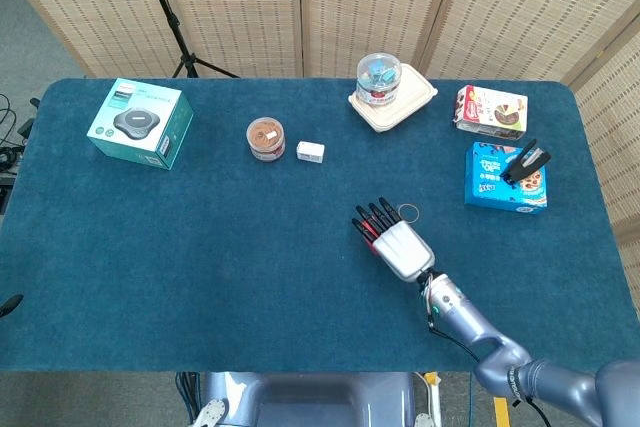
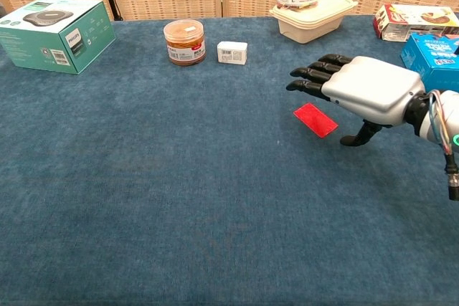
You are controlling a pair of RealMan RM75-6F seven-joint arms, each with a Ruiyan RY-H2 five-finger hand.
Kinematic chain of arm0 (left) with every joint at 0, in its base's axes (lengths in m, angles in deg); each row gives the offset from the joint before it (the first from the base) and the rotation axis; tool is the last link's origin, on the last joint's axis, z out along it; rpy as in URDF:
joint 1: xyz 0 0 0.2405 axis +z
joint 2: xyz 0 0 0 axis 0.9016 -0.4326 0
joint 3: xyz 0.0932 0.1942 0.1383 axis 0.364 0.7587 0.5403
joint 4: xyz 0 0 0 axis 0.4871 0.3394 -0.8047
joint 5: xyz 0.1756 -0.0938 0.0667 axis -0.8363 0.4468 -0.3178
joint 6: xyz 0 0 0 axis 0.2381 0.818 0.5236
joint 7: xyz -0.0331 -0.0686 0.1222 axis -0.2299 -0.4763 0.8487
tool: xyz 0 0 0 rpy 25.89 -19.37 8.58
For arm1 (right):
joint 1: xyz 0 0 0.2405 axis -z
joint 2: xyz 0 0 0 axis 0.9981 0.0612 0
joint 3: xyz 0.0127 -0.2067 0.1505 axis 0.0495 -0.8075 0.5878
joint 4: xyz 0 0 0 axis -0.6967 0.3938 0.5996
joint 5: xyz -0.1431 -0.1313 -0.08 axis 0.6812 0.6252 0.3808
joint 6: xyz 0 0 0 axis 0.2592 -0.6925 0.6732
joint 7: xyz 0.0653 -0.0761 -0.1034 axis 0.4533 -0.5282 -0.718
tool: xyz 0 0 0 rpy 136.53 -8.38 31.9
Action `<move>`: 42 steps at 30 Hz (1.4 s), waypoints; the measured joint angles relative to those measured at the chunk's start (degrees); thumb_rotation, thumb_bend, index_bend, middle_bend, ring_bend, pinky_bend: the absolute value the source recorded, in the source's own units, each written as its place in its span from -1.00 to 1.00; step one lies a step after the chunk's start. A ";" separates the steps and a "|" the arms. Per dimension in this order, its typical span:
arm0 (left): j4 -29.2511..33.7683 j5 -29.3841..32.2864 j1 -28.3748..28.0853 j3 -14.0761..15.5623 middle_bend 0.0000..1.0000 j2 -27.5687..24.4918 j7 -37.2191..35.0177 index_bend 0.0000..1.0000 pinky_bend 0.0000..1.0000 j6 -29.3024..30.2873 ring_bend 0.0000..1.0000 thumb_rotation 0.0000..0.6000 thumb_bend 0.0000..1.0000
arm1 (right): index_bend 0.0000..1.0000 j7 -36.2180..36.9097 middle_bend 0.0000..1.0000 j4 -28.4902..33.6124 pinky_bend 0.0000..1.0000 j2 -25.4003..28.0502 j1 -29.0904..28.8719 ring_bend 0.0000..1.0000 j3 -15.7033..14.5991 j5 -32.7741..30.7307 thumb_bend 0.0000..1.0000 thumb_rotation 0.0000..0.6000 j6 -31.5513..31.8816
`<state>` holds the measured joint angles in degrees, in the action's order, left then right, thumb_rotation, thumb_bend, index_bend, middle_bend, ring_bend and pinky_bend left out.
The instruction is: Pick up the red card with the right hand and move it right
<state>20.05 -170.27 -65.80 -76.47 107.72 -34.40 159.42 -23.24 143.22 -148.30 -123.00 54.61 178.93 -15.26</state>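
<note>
The red card [image 2: 314, 120] lies flat on the blue table cloth, right of centre. My right hand [image 2: 362, 89] hovers palm down just above and behind it, fingers stretched out to the left and apart, thumb hanging down at the card's right end. It holds nothing. In the head view the right hand [image 1: 396, 241] covers almost all of the card; only a red sliver shows between the fingers. Of my left hand only a fingertip shows, at the left edge of the head view.
A rubber band [image 1: 408, 213] lies just beyond the hand. A blue snack box [image 1: 505, 177] and another carton [image 1: 490, 110] sit at the right. At the back stand a tub on a takeaway container [image 1: 392, 102], a small white box [image 1: 310, 152], a jar [image 1: 265, 138] and a green box [image 1: 140, 122].
</note>
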 measured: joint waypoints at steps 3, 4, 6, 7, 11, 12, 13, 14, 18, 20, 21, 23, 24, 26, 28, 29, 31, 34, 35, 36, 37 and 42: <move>0.01 0.09 0.01 -0.01 -1.00 0.00 -0.05 -1.00 -1.00 0.01 -1.00 1.00 -1.00 | -1.00 -0.09 -1.00 -0.17 -1.00 -0.41 -0.33 -1.00 0.19 -0.58 -0.45 1.00 0.42; 0.02 0.11 0.02 -0.02 -1.00 -0.01 -0.04 -1.00 -1.00 0.04 -1.00 1.00 -1.00 | -1.00 -0.09 -1.00 -0.12 -1.00 -0.51 -0.47 -1.00 0.22 -0.81 -0.45 1.00 0.51; 0.04 0.08 0.03 -0.01 -1.00 0.01 0.02 -1.00 -1.00 0.07 -1.00 1.00 -1.00 | -1.00 -0.21 -1.00 0.02 -1.00 -0.67 -0.68 -1.00 0.16 -1.02 -0.45 1.00 0.67; 0.05 0.06 0.03 0.00 -1.00 0.02 0.07 -1.00 -1.00 0.07 -1.00 1.00 -1.00 | -1.00 -0.26 -1.00 0.13 -1.00 -0.78 -0.76 -1.00 0.09 -1.12 -0.45 1.00 0.75; 0.09 0.07 0.03 0.04 -1.00 0.05 0.18 -1.00 -1.00 0.06 -1.00 1.00 -1.00 | -1.00 -0.18 -1.00 0.54 -1.00 -1.28 -0.93 -1.00 -0.03 -1.80 -0.45 1.00 0.81; 0.09 0.09 0.03 0.03 -1.00 0.04 0.16 -1.00 -1.00 0.08 -1.00 1.00 -1.00 | -1.00 -0.15 -1.00 0.57 -1.00 -1.49 -0.98 -1.00 -0.04 -1.99 -0.45 1.00 0.82; 0.09 0.12 0.04 0.02 -1.00 0.03 0.10 -1.00 -1.00 0.08 -1.00 1.00 -1.00 | -1.00 -0.11 -1.00 0.55 -1.00 -1.81 -1.07 -1.00 -0.06 -2.24 -0.45 1.00 0.80; 0.07 0.20 0.04 -0.02 -1.00 0.02 0.02 -1.00 -1.00 0.08 -1.00 1.00 -1.00 | -1.00 -0.09 -1.00 0.48 -1.00 -2.06 -1.16 -1.00 -0.07 -2.38 -0.45 1.00 0.79; 0.00 0.37 0.02 -0.06 -1.00 0.00 -0.09 -1.00 -1.00 -0.01 -1.00 1.00 -1.00 | -1.00 -0.08 -1.00 -0.32 -1.00 -3.05 -1.57 -1.00 -0.05 -2.98 -0.45 1.00 0.79; -0.03 0.42 -0.02 -0.08 -1.00 0.02 -0.08 -1.00 -1.00 -0.06 -1.00 1.00 -1.00 | -1.00 -0.03 -1.00 -0.80 -1.00 -3.49 -1.79 -1.00 0.06 -3.33 -0.45 1.00 0.75; -0.02 0.44 -0.03 -0.08 -1.00 0.02 -0.06 -1.00 -1.00 -0.10 -1.00 1.00 -1.00 | -1.00 -0.02 -1.00 -1.07 -1.00 -3.68 -1.90 -1.00 0.10 -3.47 -0.45 1.00 0.73; -0.01 0.47 -0.06 -0.09 -1.00 0.02 -0.05 -1.00 -1.00 -0.14 -1.00 1.00 -1.00 | -1.00 -0.01 -1.00 -1.71 -1.00 -4.07 -2.15 -1.00 0.15 -3.80 -0.45 1.00 0.67; -0.01 0.49 -0.06 -0.10 -1.00 0.03 -0.05 -1.00 -1.00 -0.14 -1.00 1.00 -1.00 | -1.00 -0.01 -1.00 -1.95 -1.00 -4.20 -2.25 -1.00 0.17 -3.89 -0.45 1.00 0.67; 0.00 0.57 -0.06 -0.13 -1.00 0.03 -0.08 -1.00 -1.00 -0.14 -1.00 1.00 -1.00 | -1.00 0.23 -1.00 -2.39 -1.00 -4.43 -2.43 -1.00 0.20 -4.11 -0.45 1.00 0.80; 0.00 0.63 -0.06 -0.14 -1.00 0.04 -0.06 -1.00 -1.00 -0.14 -1.00 1.00 -1.00 | -1.00 0.29 -1.00 -2.78 -1.00 -4.55 -2.57 -1.00 0.23 -4.16 -0.45 1.00 0.94; 0.00 0.65 -0.06 -0.15 -1.00 0.04 -0.05 -1.00 -1.00 -0.15 -1.00 1.00 -1.00 | -1.00 0.25 -1.00 -3.06 -1.00 -4.61 -2.67 -1.00 0.24 -4.18 -0.45 1.00 0.98; 0.05 0.64 -0.07 -0.13 -1.00 0.03 -0.05 -1.00 -1.00 -0.19 -1.00 1.00 -1.00 | -1.00 0.19 -1.00 -3.78 -1.00 -4.82 -2.92 -1.00 0.32 -4.37 -0.45 1.00 0.99; 0.04 0.64 -0.08 -0.13 -1.00 0.01 -0.09 -1.00 -1.00 -0.20 -1.00 1.00 -1.00 | -1.00 0.08 -1.00 -5.13 -1.00 -5.29 -3.35 -1.00 0.66 -4.88 -0.45 1.00 0.91; 0.04 0.71 -0.08 -0.15 -1.00 0.01 -0.14 -1.00 -1.00 -0.21 -1.00 1.00 -1.00 | -1.00 0.05 -1.00 -5.59 -1.00 -5.47 -3.50 -1.00 0.78 -4.99 -0.45 1.00 0.95; 0.03 0.74 -0.08 -0.16 -1.00 -0.01 -0.18 -1.00 -1.00 -0.23 -1.00 1.00 -1.00 | -1.00 0.02 -1.00 -6.03 -1.00 -5.67 -3.63 -1.00 0.89 -5.10 -0.45 1.00 1.02; 0.02 0.75 -0.09 -0.17 -1.00 -0.02 -0.20 -1.00 -1.00 -0.25 -1.00 1.00 -1.00 | -1.00 0.01 -1.00 -6.53 -1.00 -5.93 -3.79 -1.00 1.05 -5.29 -0.45 1.00 1.12; -0.01 0.64 -0.15 -0.13 -1.00 -0.03 -0.23 -1.00 -1.00 -0.34 -1.00 1.00 -1.00 | -1.00 -0.14 -1.00 -8.02 -1.00 -6.74 -4.31 -1.00 1.62 -6.07 -0.45 1.00 1.38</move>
<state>20.04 -169.62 -65.95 -76.61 107.69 -34.63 159.08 -23.39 135.19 -155.05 -127.31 56.23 172.86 -13.88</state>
